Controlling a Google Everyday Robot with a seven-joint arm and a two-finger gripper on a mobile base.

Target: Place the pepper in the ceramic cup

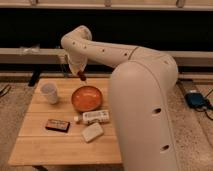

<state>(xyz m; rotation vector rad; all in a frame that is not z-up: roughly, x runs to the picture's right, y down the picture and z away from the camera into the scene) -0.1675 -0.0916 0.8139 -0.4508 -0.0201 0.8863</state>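
My gripper (80, 74) hangs above the back of the wooden table (35, 145), just behind the far left rim of the orange bowl (87, 98). It is shut on the pepper (82, 77), a small dark red piece that sticks out below the fingertips. The ceramic cup (49, 92) is a plain whitish cup standing upright on the left part of the table, to the left of the gripper and lower. The cup looks empty from here.
A dark rectangular box (57, 125) lies at the front left. A white bottle (95, 116) and a pale bar (92, 132) lie in front of the bowl. My large white arm body (145, 110) covers the table's right side.
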